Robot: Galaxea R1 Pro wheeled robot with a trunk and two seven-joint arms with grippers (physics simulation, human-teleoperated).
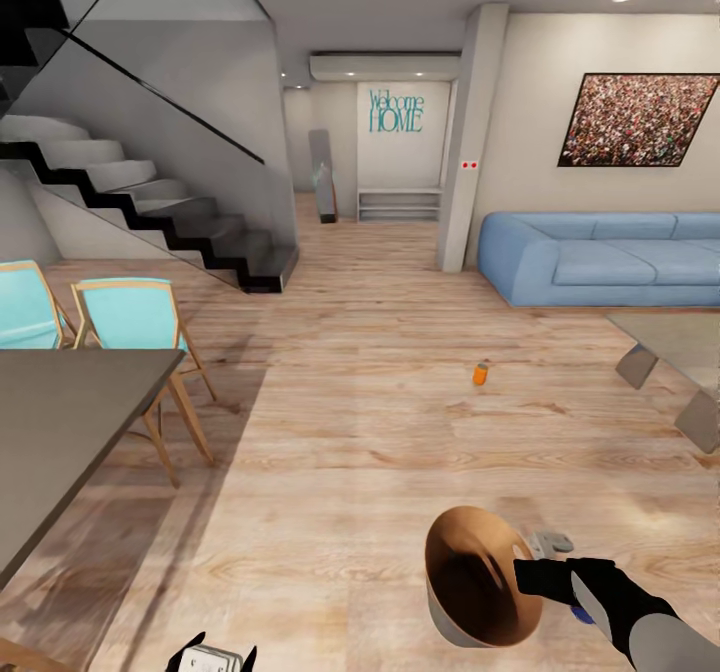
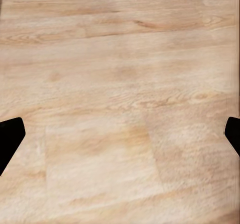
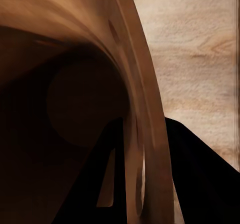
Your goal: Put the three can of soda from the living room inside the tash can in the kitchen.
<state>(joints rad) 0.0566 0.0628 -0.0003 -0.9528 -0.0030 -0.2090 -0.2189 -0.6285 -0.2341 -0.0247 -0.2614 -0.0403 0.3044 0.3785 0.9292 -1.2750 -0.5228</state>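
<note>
An orange can of soda point(image 1: 481, 373) stands upright on the wood floor in the middle of the living room, well ahead of me. My right gripper point(image 1: 527, 576) is shut on the rim of the trash can point(image 1: 478, 577), which hangs tilted with its copper-brown inside facing me. In the right wrist view the rim point(image 3: 150, 149) runs between the dark fingers point(image 3: 112, 184). A small grey-silver object point(image 1: 551, 542) and a bit of dark blue point(image 1: 582, 614) peek out behind that arm; what they are is unclear. My left gripper point(image 1: 212, 660) is low and open over bare floor, fingertips point(image 2: 10, 136) wide apart.
A dark dining table point(image 1: 60, 422) and turquoise chairs point(image 1: 130, 317) stand at the left. A staircase point(image 1: 150, 202) rises behind them. The light-blue sofa point(image 1: 600, 257), crowd photo point(image 1: 640, 120) and grey coffee table point(image 1: 675, 352) are at the right. Wood floor lies between.
</note>
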